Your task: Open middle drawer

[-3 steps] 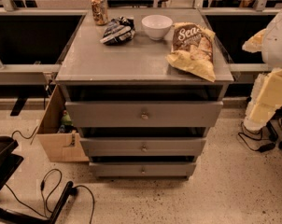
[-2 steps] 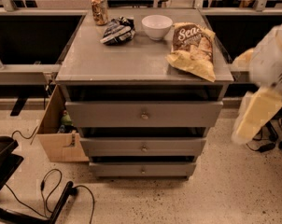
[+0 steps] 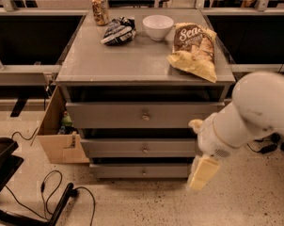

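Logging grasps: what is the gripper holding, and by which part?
Nothing visibly: the gripper hangs low right, clear of the knob of the middle drawer.

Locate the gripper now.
Lower right of the camera view: the gripper hangs at the right end of the middle drawer, slightly below it, far right of the knob.

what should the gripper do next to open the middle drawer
Probably swing left and a little up toward the knob. The middle drawer looks shut, and the gripper hangs low by the cabinet's right front corner, right of the knob and below it, touching nothing.
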`<state>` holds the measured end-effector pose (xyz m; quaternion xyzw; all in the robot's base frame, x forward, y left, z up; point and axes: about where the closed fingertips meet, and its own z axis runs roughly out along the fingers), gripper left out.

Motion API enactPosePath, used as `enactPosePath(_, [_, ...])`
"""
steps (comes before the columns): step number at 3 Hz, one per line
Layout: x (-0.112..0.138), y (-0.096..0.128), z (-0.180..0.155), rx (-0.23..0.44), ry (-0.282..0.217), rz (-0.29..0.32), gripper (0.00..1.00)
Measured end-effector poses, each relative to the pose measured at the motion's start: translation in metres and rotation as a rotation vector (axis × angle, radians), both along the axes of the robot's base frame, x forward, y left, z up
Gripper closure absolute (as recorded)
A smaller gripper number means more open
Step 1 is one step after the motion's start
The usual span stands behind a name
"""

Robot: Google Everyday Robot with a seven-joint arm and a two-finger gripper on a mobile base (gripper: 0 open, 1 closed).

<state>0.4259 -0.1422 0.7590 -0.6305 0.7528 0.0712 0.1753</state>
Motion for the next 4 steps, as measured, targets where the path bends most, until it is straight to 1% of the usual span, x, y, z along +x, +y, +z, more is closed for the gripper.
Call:
enactPosePath(1, [0.008,0.025,-0.057,-0.002,0.041,0.033,0.0])
enactPosePath(2, [0.011,0.028,-0.066,0.0,0.04,0.037,0.0])
enactPosePath(3, [0.018,0.03,-0.076,0.014,0.013,0.05,0.0])
enactPosePath(4, [0.036,0.022,-0.125,-0.036,0.021,0.027,0.0])
